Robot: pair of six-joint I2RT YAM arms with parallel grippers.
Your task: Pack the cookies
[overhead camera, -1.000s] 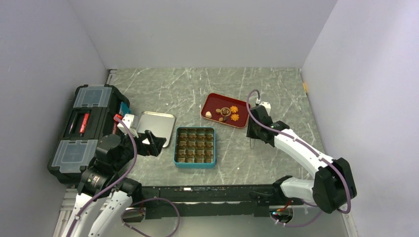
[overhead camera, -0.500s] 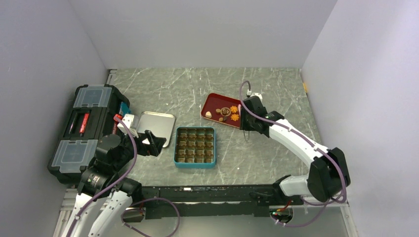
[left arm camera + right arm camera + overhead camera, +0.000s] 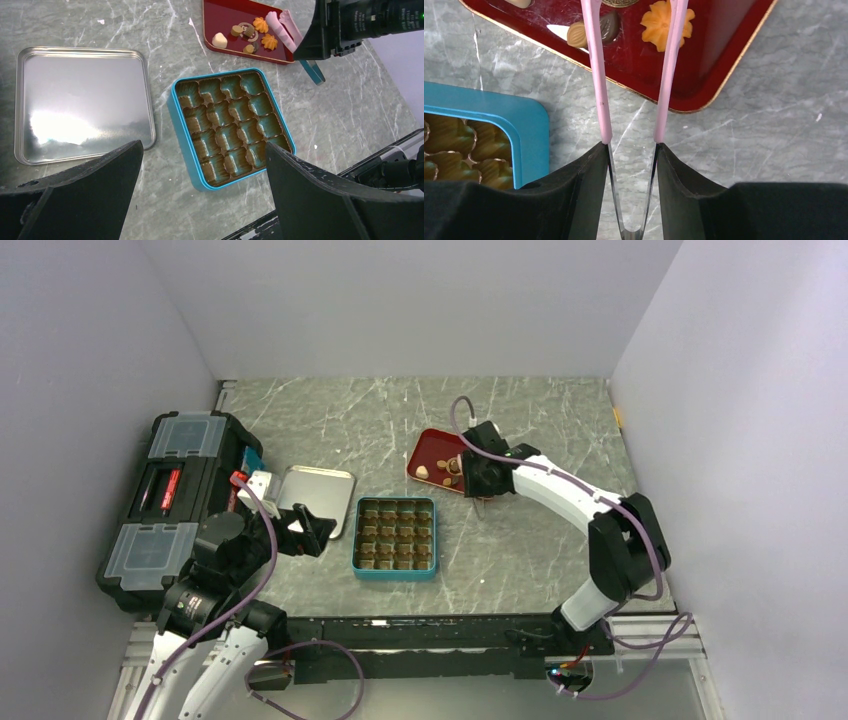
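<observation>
The cookies lie in a red tray (image 3: 430, 448): a cream lump (image 3: 219, 39), two orange flowers (image 3: 260, 24), and a round dark one (image 3: 246, 31) with small brown pieces beside it. My right gripper (image 3: 480, 478) is shut on pink-tipped tongs (image 3: 596, 75). The tong arms stand apart and reach over the tray's near edge (image 3: 704, 60). One arm crosses an orange flower cookie (image 3: 656, 22), and a brown piece (image 3: 584, 32) lies by the other. The tong tips are over the tray. My left gripper (image 3: 202, 150) is open and empty to the left of the teal tin (image 3: 180, 120).
The teal tin (image 3: 356, 540) with brown compartments sits mid-table, with its corner (image 3: 499, 115) close to the left of the tongs. Its silver lid (image 3: 315, 498) lies left of it. A black toolbox (image 3: 170, 500) stands at the far left.
My right arm has swung left and away from the base, bringing the tongs from right of the tray to over its cookies. The left arm has not moved.
</observation>
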